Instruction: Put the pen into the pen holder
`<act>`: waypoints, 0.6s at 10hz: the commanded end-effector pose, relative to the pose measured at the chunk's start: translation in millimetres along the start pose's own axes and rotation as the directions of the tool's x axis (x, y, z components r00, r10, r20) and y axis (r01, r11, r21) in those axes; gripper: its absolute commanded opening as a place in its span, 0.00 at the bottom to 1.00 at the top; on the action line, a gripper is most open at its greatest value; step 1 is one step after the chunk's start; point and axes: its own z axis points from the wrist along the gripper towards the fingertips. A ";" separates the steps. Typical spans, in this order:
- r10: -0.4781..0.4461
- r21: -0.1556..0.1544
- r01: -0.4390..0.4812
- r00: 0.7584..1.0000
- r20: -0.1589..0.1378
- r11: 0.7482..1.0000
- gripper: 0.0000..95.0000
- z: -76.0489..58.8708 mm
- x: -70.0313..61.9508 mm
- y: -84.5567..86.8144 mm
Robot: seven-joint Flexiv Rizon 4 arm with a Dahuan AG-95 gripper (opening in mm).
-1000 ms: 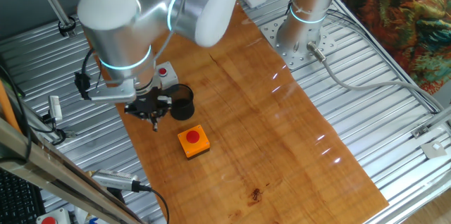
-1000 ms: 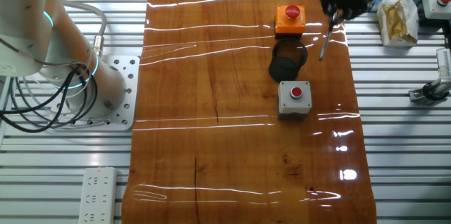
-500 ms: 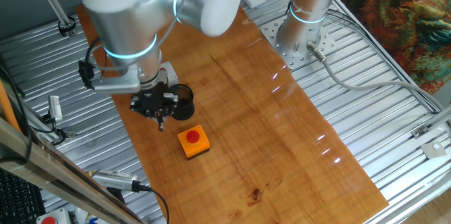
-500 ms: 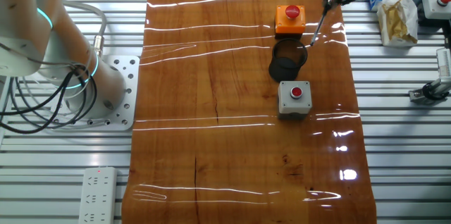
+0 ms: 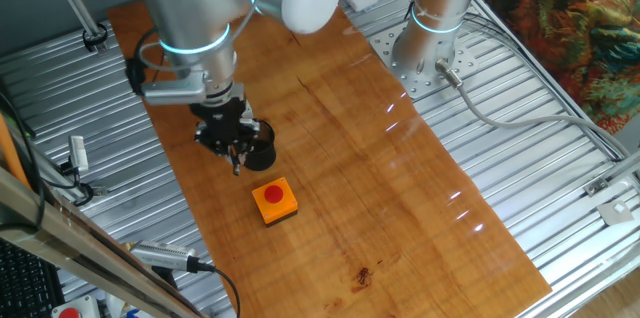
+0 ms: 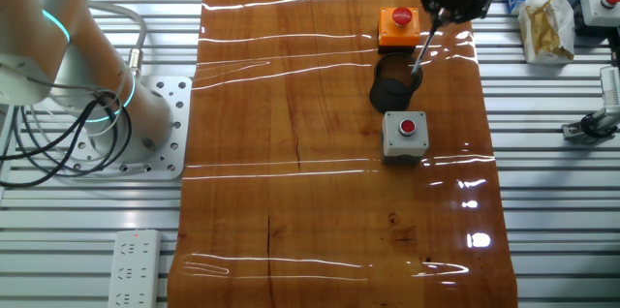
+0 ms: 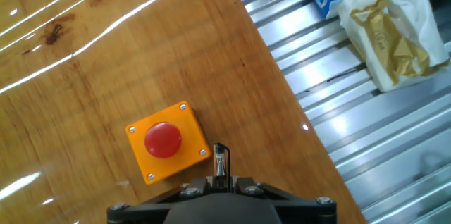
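Observation:
My gripper (image 5: 234, 150) is shut on the pen (image 6: 422, 46), a thin dark stick that hangs down from the jaws. In the other fixed view the gripper (image 6: 448, 0) is above the right of the table and the pen's lower end is over the right rim of the pen holder (image 6: 393, 81), a small black cup. In one fixed view the pen holder (image 5: 260, 148) is partly hidden behind the gripper. In the hand view the pen (image 7: 220, 162) sticks out from the gripper (image 7: 220, 180); the cup is out of view there.
An orange box with a red button (image 6: 398, 24) stands just beyond the cup, also in the hand view (image 7: 168, 151). A grey box with a red button (image 6: 405, 134) stands on the cup's other side. The table's edge and metal slats (image 7: 331, 118) lie to the right, with bags (image 6: 544, 23).
The gripper with the pen has moved from beside the table's edge toward the cup, so the pen's lower end now lies over the cup's rim.

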 end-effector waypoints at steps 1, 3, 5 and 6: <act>0.032 -0.016 -0.031 0.998 0.046 0.999 0.00 6.4 -0.1 8.1; 0.025 -0.014 -0.025 0.998 0.060 1.000 0.00 9.2 -4.2 13.4; 0.012 -0.017 -0.011 0.996 0.090 1.000 0.00 9.4 -4.4 13.7; 0.013 -0.018 -0.011 0.995 0.097 1.000 0.00 9.6 -4.4 13.7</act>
